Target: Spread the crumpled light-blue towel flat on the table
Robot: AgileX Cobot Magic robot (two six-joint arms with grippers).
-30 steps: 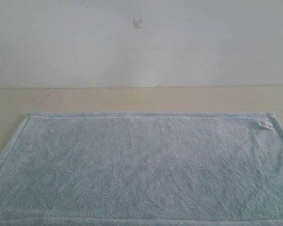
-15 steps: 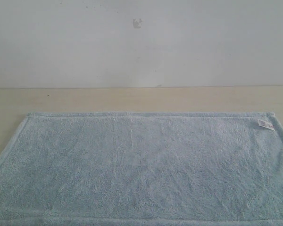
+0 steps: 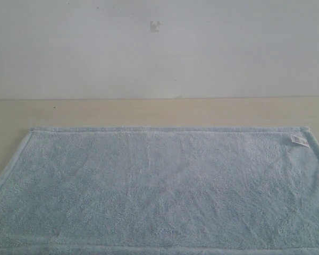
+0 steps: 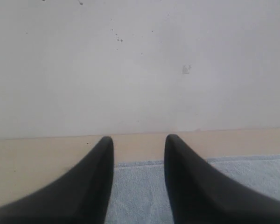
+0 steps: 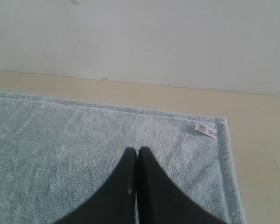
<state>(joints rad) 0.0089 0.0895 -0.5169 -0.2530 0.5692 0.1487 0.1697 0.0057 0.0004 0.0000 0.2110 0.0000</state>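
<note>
Light: soft, even, fairly bright — flat and diffuse | Contrast: low, worktop (image 3: 149,111) and wall (image 3: 159,53) pale and washed-out | Focus: exterior view slightly grainy; left hand (image 4: 139,138) and right hand (image 5: 136,150) close-up, soft-edged dark silhouettes — the left blurrier

towel (image 3: 159,191): fluffy terry cloth, matt | table (image 3: 149,112): smooth, matt | wall (image 3: 159,48): matt, scuffed

Towel (image 3: 159,191) flat on table (image 3: 149,112)
</note>
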